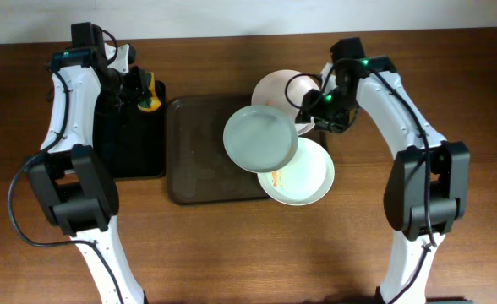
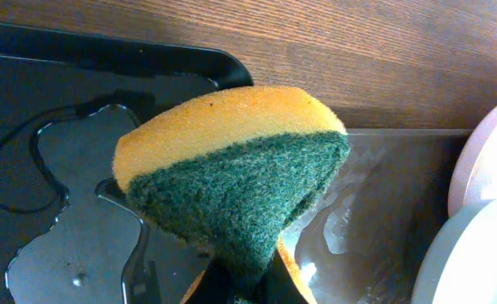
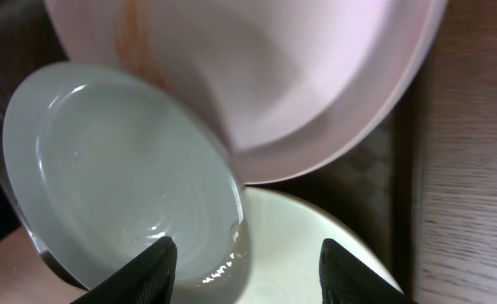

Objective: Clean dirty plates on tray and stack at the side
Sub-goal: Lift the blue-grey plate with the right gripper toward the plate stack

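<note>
Three white plates overlap at the right end of the dark brown tray. The middle plate looks wet and lies on top of the other two. The far plate has an orange smear in the right wrist view. The near plate has an orange smear and hangs over the tray's right rim. My right gripper is open, and its fingers straddle the wet plate's rim above the near plate. My left gripper is shut on a yellow-and-green sponge.
A black rectangular bin stands left of the tray, and puddles of water lie on its floor under the sponge. Bare wooden table surrounds the tray. The tray's floor shows wet patches.
</note>
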You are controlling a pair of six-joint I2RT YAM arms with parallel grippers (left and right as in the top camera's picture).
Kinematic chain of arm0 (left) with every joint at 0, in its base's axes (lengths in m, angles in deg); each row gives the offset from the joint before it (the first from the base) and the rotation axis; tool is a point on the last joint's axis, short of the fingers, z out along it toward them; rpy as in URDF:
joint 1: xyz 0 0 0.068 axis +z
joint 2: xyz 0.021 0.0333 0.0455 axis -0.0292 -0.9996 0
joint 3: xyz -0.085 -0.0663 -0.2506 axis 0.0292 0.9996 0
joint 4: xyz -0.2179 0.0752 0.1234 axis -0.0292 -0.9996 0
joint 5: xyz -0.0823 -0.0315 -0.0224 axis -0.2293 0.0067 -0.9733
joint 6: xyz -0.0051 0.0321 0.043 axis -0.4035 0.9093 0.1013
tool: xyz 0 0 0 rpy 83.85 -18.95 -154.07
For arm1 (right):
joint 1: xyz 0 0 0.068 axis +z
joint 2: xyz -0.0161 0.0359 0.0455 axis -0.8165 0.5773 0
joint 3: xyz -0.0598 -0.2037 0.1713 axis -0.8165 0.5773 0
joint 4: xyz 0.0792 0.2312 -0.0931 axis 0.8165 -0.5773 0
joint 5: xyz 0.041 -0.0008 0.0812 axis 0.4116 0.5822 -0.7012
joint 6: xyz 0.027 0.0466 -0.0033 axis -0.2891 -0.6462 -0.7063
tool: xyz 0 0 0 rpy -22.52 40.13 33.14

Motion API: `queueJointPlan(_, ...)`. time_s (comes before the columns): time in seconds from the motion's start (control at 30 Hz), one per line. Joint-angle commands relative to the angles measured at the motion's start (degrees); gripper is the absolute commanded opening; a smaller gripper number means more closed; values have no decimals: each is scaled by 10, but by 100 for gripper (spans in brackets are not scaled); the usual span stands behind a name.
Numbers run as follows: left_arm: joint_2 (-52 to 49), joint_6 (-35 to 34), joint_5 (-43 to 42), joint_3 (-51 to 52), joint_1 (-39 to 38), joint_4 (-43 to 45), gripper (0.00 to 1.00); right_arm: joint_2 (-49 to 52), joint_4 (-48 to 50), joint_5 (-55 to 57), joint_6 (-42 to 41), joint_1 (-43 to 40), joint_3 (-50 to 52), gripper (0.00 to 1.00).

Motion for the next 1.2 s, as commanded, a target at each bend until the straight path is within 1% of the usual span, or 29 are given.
queueJointPlan(0.0, 21, -6, 4, -4, -1, 1, 1, 21, 9, -15, 14, 17, 5, 55)
queueJointPlan(0.07, 21, -6, 4, -4, 0, 1, 1, 32, 15, -15, 14, 21, 5, 54)
queueJointPlan(0.17, 21, -6, 4, -4, 0, 1, 1, 50, 19, -15, 14, 24, 5, 50)
queueJointPlan(0.2, 22, -6, 4, -4, 0, 1, 1, 54, 19, -15, 14, 25, 5, 47)
queueJointPlan(0.27, 21, -6, 4, -4, -1, 1, 1, 60, 21, -14, 14, 26, 5, 45)
queueJointPlan(0.47, 21, -6, 4, -4, 0, 1, 1, 63, 28, -1, 12, 37, 5, 45)
queueJointPlan(0.5, 21, -6, 4, -4, 0, 1, 1, 63, 28, 0, 12, 40, 5, 44)
queueJointPlan(0.53, 21, -6, 4, -4, 0, 1, 1, 64, 29, 0, 12, 46, 5, 40)
queueJointPlan(0.6, 21, -5, 4, -4, 0, 1, 1, 65, 33, 0, 12, 55, 5, 29)
queueJointPlan(0.67, 21, -5, 4, -4, 0, 1, 1, 66, 33, 9, 7, 62, 5, 23)
queueJointPlan(0.7, 21, -5, 4, -4, 0, 1, 1, 66, 28, 33, -11, 66, 5, 19)
queueJointPlan(0.73, 21, -5, 4, -4, 0, 1, 1, 66, 23, 56, -23, 70, 5, 10)
queueJointPlan(0.77, 21, -5, 4, -4, 0, 1, 1, 66, 21, 68, -25, 73, 5, 4)
queueJointPlan(1.03, 21, -5, 4, -4, 0, 1, 1, 66, 30, 73, -39, 91, 5, 4)
queueJointPlan(1.17, 21, -5, 4, -4, 0, 1, 1, 50, 28, 74, -40, 103, -7, 4)
